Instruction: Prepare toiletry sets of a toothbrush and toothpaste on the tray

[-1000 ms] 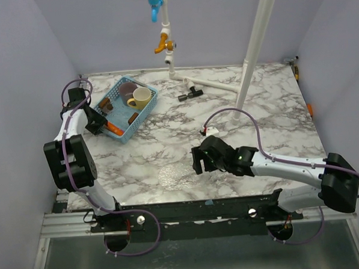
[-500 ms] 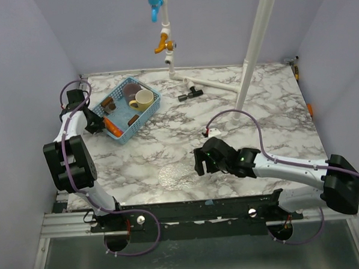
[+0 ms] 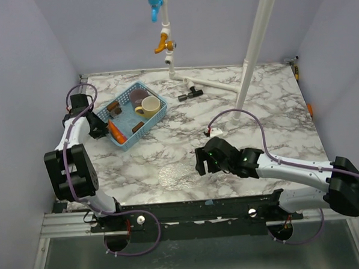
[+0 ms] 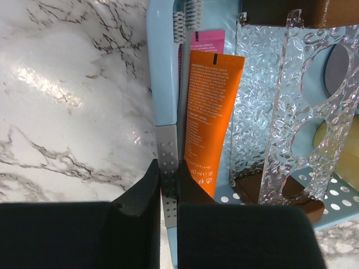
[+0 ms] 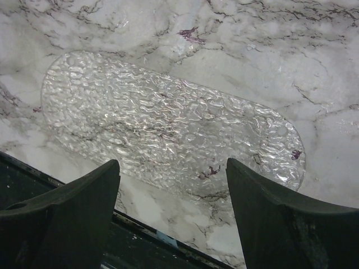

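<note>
In the blue basket (image 3: 148, 129), the toothbrush (image 4: 183, 89) is seen lying lengthwise just ahead of the nearer left end effector (image 4: 167, 166) — clamped on a grey dotted strip (image 4: 167, 144) — bristles pointed away, alongside the toothpaste (image 4: 210, 112).

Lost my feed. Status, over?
Left gripper shut on basket wall. Right gripper open over tray. Toothbrush, toothpaste inside basket, along that wall. Clear plastic holder beside toothpaste.

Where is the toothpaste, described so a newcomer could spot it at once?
A pale blue basket sits on the left side of the marble table. The toothpaste lies flat inside along the wall nearest the left gripper. It is the only orange tube there, unlike the brown pieces and the yellow cup.
</note>
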Motion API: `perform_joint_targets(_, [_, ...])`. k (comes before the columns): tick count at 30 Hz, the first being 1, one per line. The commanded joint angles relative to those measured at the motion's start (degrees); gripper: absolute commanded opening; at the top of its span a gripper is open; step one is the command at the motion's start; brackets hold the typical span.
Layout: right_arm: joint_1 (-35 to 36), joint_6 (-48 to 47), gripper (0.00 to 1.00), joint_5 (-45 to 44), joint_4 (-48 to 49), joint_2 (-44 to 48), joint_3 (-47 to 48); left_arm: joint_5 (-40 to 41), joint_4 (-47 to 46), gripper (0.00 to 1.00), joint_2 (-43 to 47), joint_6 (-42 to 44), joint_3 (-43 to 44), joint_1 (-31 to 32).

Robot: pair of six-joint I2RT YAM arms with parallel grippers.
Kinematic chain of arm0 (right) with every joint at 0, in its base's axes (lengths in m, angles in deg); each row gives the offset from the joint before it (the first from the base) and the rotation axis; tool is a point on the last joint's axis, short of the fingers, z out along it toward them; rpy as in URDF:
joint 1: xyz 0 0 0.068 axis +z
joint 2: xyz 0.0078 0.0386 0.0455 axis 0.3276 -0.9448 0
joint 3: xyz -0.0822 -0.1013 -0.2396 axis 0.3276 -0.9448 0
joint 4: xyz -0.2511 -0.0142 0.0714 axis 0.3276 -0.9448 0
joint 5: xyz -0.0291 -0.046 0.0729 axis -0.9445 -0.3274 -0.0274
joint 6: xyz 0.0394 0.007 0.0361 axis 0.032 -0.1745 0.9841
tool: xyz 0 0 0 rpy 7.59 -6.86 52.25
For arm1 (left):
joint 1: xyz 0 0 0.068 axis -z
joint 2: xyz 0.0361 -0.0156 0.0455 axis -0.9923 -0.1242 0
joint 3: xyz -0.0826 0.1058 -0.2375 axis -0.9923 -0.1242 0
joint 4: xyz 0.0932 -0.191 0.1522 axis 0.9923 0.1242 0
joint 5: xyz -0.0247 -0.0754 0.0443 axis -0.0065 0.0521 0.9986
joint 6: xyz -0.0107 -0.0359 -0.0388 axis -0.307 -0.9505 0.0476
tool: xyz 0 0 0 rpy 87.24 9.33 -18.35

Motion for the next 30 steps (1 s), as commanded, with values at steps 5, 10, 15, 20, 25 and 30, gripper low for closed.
perform_joint_targets(5, [0.36, 0.06, 0.80, -1.18, -2.84, 2.56, 0.71, -8.20, 5.18, 0.00, 4.12, 7.53, -2.96, 4.10])
perform_joint_targets(10, [0.36, -0.12, 0.80, -0.40, -3.01, 3.14, 0.44, -9.64, 6.02, 0.00, 5.92, 9.02, -4.30, 6.04])
perform_joint_targets(15, [0.34, -0.56, 0.80, 0.03, -3.37, 4.90, -0.07, -9.67, 6.46, 0.00, 6.90, 10.90, -5.08, 9.43])
perform_joint_targets(20, [0.34, -1.68, 0.80, 2.01, -2.61, 8.37, -1.68, -8.31, 7.08, 0.00, 6.84, 12.36, -4.06, 13.36])
perform_joint_targets(25, [0.39, -3.43, 0.80, 4.35, -3.10, 12.66, -2.64, -8.63, 7.17, 0.00, 5.86, 12.59, -2.00, 16.51])
perform_joint_targets(30, [0.35, -3.68, 0.80, 2.76, -6.66, 14.84, -1.10, -8.76, 7.09, 0.00, 4.31, 12.81, 0.51, 18.86])
